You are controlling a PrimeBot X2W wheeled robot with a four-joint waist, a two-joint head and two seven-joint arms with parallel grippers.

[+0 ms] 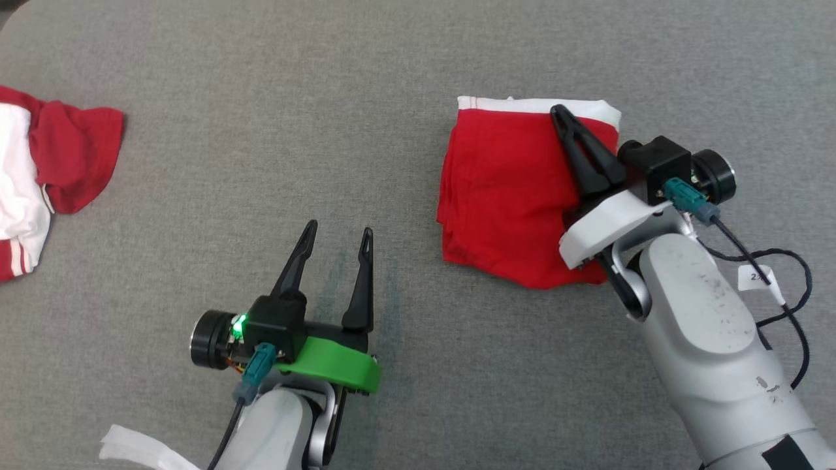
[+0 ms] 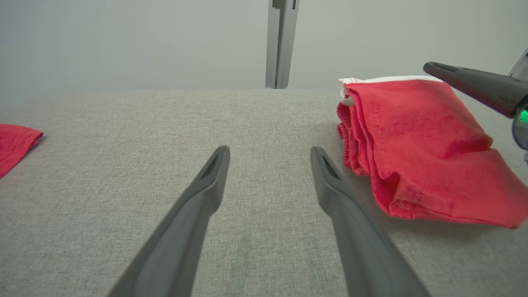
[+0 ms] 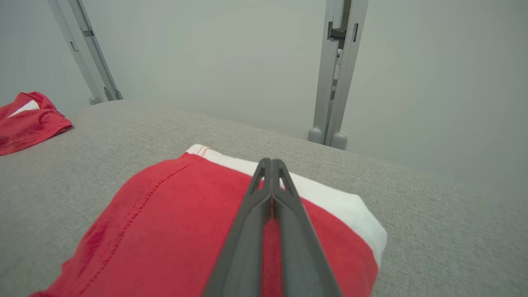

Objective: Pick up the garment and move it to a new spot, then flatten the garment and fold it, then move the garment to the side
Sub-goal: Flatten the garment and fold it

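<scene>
A crumpled red jersey shirt with a white sleeve panel and red-white stripe trim lies at the far left edge of the grey fabric-covered bench, where the head view cuts part of it off. The left wrist view catches only a red corner of it, and in the right wrist view it is a small heap well off to the left. Neither arm is near it.

The left gripper, which wears a bright green collar, hangs over bare bench between the shirt and a second cloth. Its jaws stand wide apart and hold nothing, and the left wrist view shows grey fabric between its two dark fingers.

To the right lies a thick folded red cloth bundle with a white band along its far edge, its stacked layers showing at the side. The right gripper, with a white collar, reaches across this bundle from the near right, its tip over the white band. Its jaws are pressed together with no cloth seen between them. Whether the fingers touch the bundle cannot be told.
</scene>
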